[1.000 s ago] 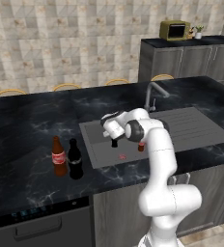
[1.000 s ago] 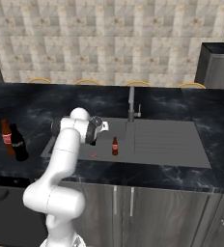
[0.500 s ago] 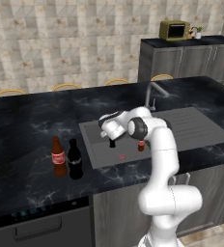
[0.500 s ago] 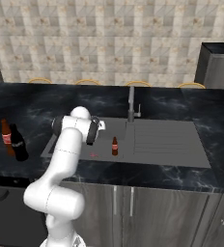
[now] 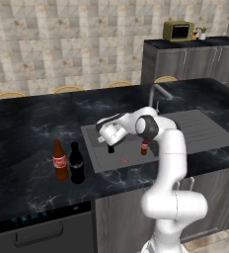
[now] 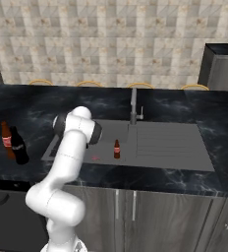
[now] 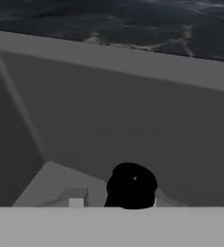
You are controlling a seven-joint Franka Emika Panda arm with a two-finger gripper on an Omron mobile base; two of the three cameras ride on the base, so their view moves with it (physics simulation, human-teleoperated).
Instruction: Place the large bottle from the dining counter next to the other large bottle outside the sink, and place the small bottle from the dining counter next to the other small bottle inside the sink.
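My fingers (image 5: 111, 147) clamp the small bottle (image 7: 132, 185) over the sink (image 5: 185, 129); red labels' (image 5: 60, 161) writing is unreadable.

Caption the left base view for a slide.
Hand holds the small bottle over the sink; two large bottles stand together outside.

In the hand view, the small bottle (image 7: 131, 185) shows as a black blob whose lower part is cut off at the bottom. In the left base view the hand (image 5: 110, 140) covers most of that bottle, leaving a dark stub below it, and the fingers are too small to make out. In the right base view the arm's upper link blocks the hand. Labels on the other large bottle (image 5: 60, 160) are too small to read.
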